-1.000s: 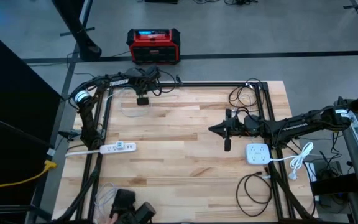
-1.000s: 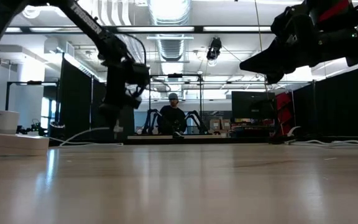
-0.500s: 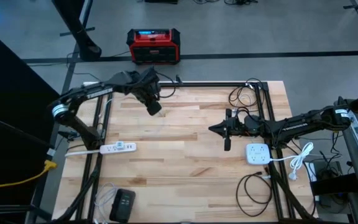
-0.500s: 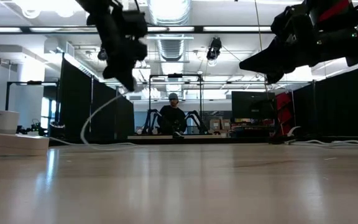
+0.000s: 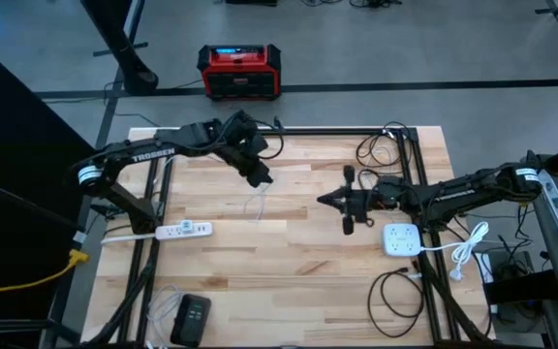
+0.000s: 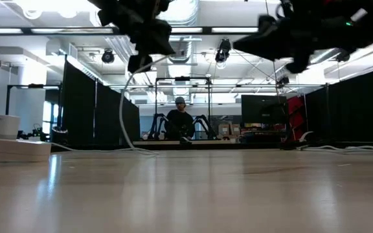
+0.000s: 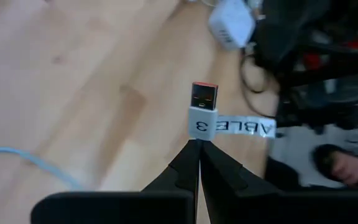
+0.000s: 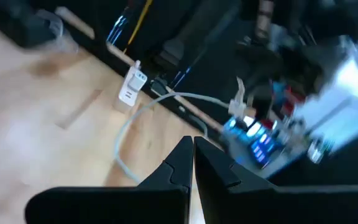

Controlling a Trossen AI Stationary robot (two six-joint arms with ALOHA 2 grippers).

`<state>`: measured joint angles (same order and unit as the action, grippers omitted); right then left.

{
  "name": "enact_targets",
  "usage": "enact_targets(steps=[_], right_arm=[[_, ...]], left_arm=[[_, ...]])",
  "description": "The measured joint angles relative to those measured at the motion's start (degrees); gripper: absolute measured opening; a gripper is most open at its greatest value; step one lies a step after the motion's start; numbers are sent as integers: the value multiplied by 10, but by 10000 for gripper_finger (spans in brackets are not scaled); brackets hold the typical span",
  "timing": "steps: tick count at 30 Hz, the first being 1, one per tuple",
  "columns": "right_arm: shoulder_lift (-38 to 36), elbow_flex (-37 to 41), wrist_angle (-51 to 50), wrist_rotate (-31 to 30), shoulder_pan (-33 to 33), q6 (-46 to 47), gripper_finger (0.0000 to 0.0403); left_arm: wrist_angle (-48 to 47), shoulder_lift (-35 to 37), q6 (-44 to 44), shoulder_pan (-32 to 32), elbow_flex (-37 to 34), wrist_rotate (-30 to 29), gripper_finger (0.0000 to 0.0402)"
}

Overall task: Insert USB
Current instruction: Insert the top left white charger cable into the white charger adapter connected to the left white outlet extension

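Note:
A USB plug [image 7: 204, 98] with a white body marked 3 and a paper tag [image 7: 244, 127] sticks out past the tips of my left gripper [image 7: 199, 146], which is shut on it above the table's far middle [image 5: 262, 178]. Its white cable [image 6: 125, 110] hangs from the gripper down to the tabletop. My right gripper [image 5: 324, 201] hovers shut and empty right of centre, pointing toward the left arm. A white square socket block [image 5: 401, 238] lies to the right of the right gripper near the right edge, and a white power strip [image 5: 184, 230] lies at the left. My left gripper pinches the rear end of the plug's white body [image 7: 201, 134] between its two fingertips. The plug continues the line of the fingers, its metal end pointing away from them. It is lifted clear of the table, and the cable trails slack below.
Coils of black cable lie at the far right [image 5: 381, 147] and near right [image 5: 395, 291]. A black device [image 5: 192, 318] sits at the near left edge. A red box [image 5: 240, 71] stands on the floor beyond the table. A person [image 6: 180, 120] sits far behind.
My left gripper has risen from near the table's far left corner and swung toward the middle, turning as it went, and has lifted the plug and drawn the cable up off the table. My right gripper has rolled and edged toward the left arm.

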<state>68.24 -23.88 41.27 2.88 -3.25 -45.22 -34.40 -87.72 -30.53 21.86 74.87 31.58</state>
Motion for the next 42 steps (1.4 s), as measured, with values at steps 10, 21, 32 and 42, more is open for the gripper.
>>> enact_targets(steps=[10,21,32,42], right_arm=[[119,-113,-21,-30,0,-156,0],[92,-114,-155,-34,0,44,0],[91,-113,-183,-44,-1,133,0],[91,-113,-183,-44,-1,140,0]], left_arm=[[27,3,-19,-30,0,10,0],[-94,-2,43,-71,-22,-161,0],[-175,18,-185,-235,-31,-261,16],[-56,-4,-575,-431,-75,-529,16]])
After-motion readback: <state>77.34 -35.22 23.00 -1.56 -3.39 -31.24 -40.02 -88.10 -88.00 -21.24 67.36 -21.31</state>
